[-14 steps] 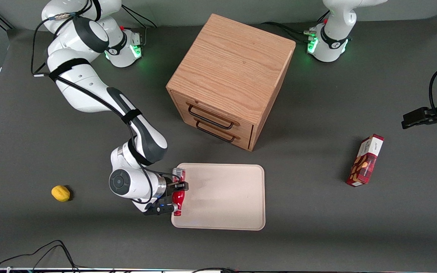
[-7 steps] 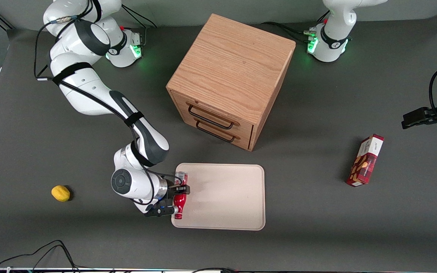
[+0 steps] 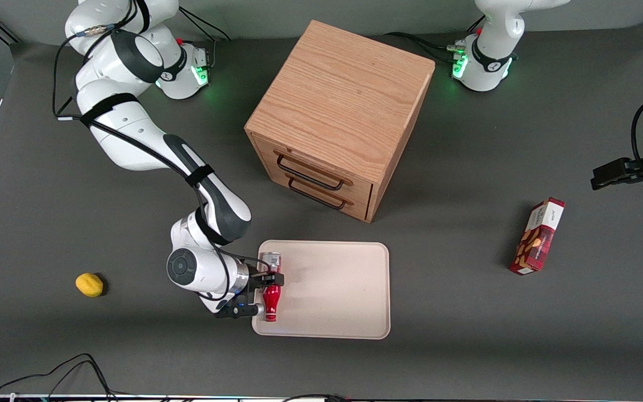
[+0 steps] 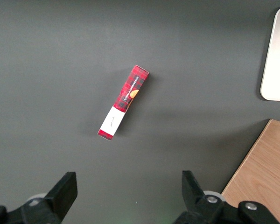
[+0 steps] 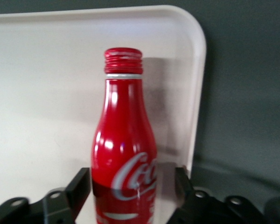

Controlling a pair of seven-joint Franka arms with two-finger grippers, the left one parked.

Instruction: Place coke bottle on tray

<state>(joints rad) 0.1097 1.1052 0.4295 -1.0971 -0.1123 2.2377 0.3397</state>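
Note:
The coke bottle is small and red, with white script and a red cap. It lies lengthwise just inside the rim of the beige tray, at the tray's edge toward the working arm's end, with its cap pointing at the front camera. My gripper straddles the bottle's lower body from above. In the right wrist view the bottle lies between the black fingers. One finger is against it and the other stands off with a visible gap, so the gripper is open. The bottle's shadow falls close beside it on the tray.
A wooden two-drawer cabinet stands farther from the front camera than the tray. A red snack box lies toward the parked arm's end and also shows in the left wrist view. A yellow lemon lies toward the working arm's end.
The gripper and bottle have crept from the tray's rim further over the tray. The bottle's cap end swung more than the gripper moved, so it now lies straighter.

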